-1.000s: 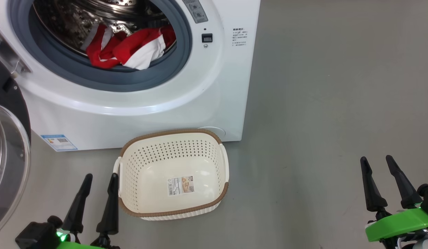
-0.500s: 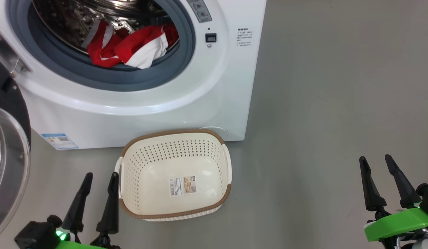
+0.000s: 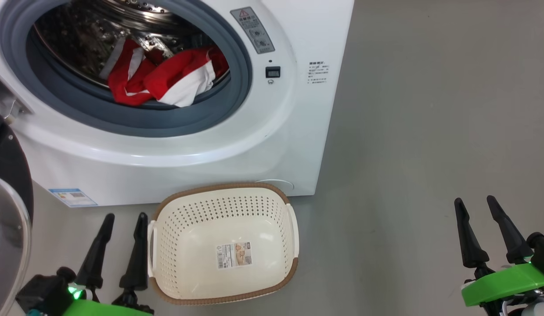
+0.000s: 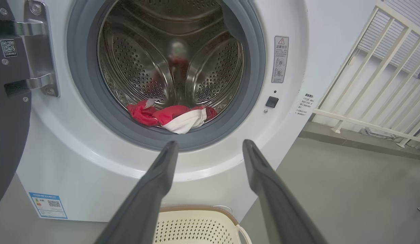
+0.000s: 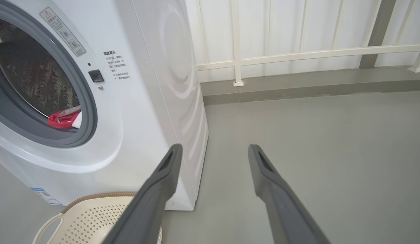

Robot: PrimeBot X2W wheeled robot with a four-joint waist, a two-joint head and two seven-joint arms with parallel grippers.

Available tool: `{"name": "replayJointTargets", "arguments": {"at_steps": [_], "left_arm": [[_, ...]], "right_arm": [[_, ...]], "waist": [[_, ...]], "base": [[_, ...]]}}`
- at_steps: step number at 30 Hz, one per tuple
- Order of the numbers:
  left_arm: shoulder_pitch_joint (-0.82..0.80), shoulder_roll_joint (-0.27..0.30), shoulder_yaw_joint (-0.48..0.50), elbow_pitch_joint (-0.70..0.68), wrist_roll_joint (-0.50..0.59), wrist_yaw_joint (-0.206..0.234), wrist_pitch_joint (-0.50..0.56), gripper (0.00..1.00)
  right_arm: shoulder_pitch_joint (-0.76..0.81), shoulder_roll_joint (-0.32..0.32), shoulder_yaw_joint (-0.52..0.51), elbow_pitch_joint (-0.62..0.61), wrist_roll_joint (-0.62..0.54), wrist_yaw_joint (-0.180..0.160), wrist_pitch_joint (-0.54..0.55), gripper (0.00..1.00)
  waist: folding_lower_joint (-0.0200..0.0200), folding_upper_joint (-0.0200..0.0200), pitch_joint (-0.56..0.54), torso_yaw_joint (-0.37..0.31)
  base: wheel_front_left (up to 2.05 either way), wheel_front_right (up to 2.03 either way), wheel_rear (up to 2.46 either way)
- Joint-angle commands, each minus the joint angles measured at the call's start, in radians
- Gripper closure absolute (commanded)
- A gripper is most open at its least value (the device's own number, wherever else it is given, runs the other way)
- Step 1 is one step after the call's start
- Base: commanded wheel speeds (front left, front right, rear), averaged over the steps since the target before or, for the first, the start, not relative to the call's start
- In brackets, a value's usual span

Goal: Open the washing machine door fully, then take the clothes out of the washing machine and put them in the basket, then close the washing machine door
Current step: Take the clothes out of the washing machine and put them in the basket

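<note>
Clothes [image 3: 162,81] lie at the front lip of the washer's [image 3: 210,149] drum [image 3: 78,52], one white panel draped onto the grey ring [image 3: 135,125], so nothing is out yet. Both sets of jaws stand released and hold nothing. Your left jaws are low in front of the washer, just beside the basket [image 3: 219,188]. Your right jaws are off to the washer's right, over bare floor [image 3: 408,131]. The basket sits empty just in front of the washer's base, below the opening.

Watch three things, as I read it:
- A shallow pinch may catch only one fold, and the rest could trail over the ring and drop on the floor beside the basket.
- Raising your left arm could knock the basket and shove it aside.
- The door [image 3: 10,166] hangs open at the washer's left, close to that arm, and a wide swing could strike it.
</note>
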Motion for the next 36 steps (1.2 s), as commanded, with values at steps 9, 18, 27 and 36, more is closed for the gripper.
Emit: {"name": "replayJointTargets", "arguments": {"at_steps": [9, 18, 27, 36], "left_arm": [[-0.032, 0.019, 0.032, -0.022, 0.006, 0.001, -0.005, 0.00], [-0.033, 0.027, 0.007, -0.007, 0.014, 0.001, -0.005, 0.00], [-0.187, 0.038, -0.039, 0.118, 0.039, 0.001, -0.005, 0.00], [-0.499, 0.067, -0.083, 0.387, 0.043, 0.001, -0.005, 0.00]], "right_arm": [[-0.016, -0.016, 0.024, -0.026, -0.008, 0.006, -0.009, 0.00], [-0.017, -0.014, 0.027, -0.028, -0.008, 0.006, -0.009, 0.00], [-0.059, -0.007, 0.038, -0.037, -0.009, 0.006, -0.009, 0.00], [-0.126, 0.010, 0.045, -0.048, -0.010, 0.006, -0.009, 0.00]], "waist": [[0.0000, 0.0000, 0.001, 0.002], [0.0000, 0.0000, 0.010, 0.002], [0.0000, 0.0000, 0.093, -0.010], [0.0000, 0.0000, 0.227, -0.044]], "base": [[0.05, -0.05, 0.00], [0.00, 0.00, 0.00], [0.00, 0.00, 0.00], [0.00, 0.00, 0.00]]}}
